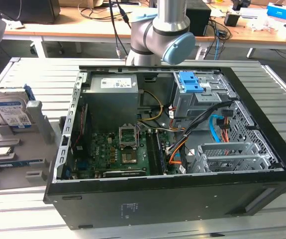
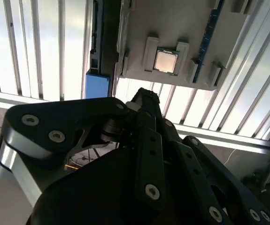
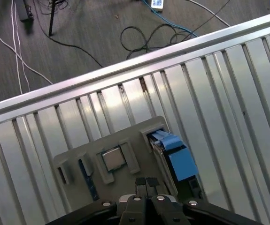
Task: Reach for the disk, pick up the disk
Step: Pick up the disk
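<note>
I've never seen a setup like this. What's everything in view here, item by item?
disk: one, silver-grey with blue bracket, upright in the holder, exterior view's left
holder: one, grey, on the table beside the case
processor chip: one, silver, seated in the holder
computer case: one, black, open, mid-table
latch: one, blue, atop the drive cage in the case
table: one, silver, slatted, under everything
arm: one, grey with blue caps, behind the case
gripper: one, black, shut, empty, above the holder
</note>
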Tool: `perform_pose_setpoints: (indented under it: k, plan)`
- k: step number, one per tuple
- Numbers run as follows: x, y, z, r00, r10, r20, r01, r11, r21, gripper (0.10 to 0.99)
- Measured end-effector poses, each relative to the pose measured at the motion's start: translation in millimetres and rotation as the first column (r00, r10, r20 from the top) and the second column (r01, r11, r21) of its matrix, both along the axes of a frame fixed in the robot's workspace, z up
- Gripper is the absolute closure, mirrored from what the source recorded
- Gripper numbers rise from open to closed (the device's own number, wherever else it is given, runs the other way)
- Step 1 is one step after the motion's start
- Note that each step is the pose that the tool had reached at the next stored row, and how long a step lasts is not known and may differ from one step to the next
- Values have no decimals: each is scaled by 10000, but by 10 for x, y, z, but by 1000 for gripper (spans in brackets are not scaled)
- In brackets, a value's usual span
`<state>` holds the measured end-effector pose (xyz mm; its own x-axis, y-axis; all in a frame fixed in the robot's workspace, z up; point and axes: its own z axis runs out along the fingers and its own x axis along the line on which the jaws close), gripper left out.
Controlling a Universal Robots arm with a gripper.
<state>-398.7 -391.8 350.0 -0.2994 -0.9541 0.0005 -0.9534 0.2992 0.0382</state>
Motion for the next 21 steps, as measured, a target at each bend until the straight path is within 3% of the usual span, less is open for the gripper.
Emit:
perform_pose_setpoints:
  k: [2, 4, 7, 14, 20, 21]
  plan:
    - [0, 0, 0, 9984, 558, 0, -558, 9984, 0, 980]
    - [0, 0, 0, 9931, 1176, 0, -1176, 9931, 0, 980]
    - [0, 0, 0, 9866, 1633, 0, -1633, 9866, 0, 980]
    - [0, 0, 0, 9862, 1656, 0, -1656, 9862, 0, 973]
    - [0, 0, 0, 9861, 1664, 0, -1664, 9861, 0, 608]
    - [0, 0, 0, 9860, 1665, 1, -1665, 9860, 0, 608]
